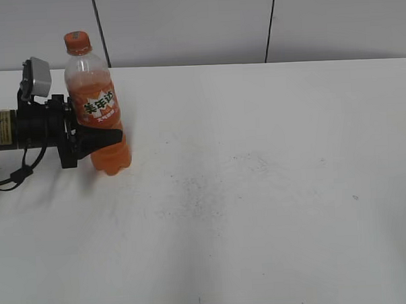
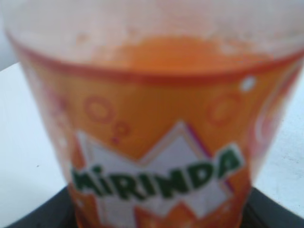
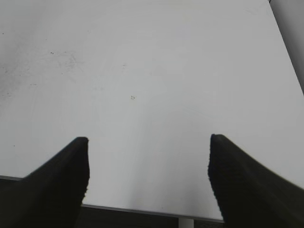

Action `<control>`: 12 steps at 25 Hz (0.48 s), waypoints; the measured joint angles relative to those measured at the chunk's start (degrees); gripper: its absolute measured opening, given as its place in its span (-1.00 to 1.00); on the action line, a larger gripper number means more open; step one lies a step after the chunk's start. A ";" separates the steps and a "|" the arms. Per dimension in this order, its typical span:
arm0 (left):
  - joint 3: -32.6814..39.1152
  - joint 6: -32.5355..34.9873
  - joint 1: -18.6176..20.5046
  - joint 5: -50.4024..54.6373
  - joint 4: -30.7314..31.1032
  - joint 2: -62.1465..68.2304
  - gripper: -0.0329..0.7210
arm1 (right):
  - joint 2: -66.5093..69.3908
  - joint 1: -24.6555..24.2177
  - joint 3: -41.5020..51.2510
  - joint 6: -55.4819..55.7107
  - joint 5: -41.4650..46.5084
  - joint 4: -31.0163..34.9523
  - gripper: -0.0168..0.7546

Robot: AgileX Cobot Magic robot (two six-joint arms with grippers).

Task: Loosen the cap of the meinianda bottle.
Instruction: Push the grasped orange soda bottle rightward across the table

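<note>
1. The tall clear plastic meinianda bottle of orange drink (image 1: 97, 109) stands at the far left of the white table (image 1: 272, 189), leaning slightly, its base towards the right and its neck towards the left, so its long axis runs near vertical
2. The small round orange ribbed screw cap (image 1: 77, 42) sits on top of the neck, free of any contact, with open space above it and to its right
3. The left gripper (image 1: 98, 140) reaches in level from the left edge and has the lower body of the bottle between its black fingers, one finger showing across the front below the orange label; in the left wrist view the label fills the picture and the bottle sits right against the camera, between dark finger parts at the bottom corners
4. Whether those jaws are already firm on the bottle or only closing round it I cannot tell; they stand at about the width of the bottle
5. The right gripper (image 3: 148, 178) does not show in the exterior view; in its wrist view the two black fingers stand wide apart with nothing between them, over bare table
6. My judgement: the cap lies far left of and well apart from the right jaws, so that arm must cross the table and come down along the bottle's axis onto the cap while the left arm steadies the body
</note>
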 joint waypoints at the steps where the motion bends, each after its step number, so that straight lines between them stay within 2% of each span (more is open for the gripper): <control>1: 0.00 0.00 -0.33 0.00 -0.06 0.00 0.16 | 0.00 0.00 0.00 0.00 0.00 0.00 0.56; 3: 0.00 0.00 -1.59 0.06 -0.26 0.00 0.16 | 0.00 0.00 0.00 0.00 0.00 0.00 0.56; 7: 0.00 -0.04 -6.79 0.59 -2.02 0.00 0.16 | 0.00 0.00 0.00 0.00 0.00 0.29 0.56; 12: 0.00 2.69 -16.78 2.81 -10.88 0.00 0.16 | 0.00 0.00 0.00 0.00 0.00 1.06 0.56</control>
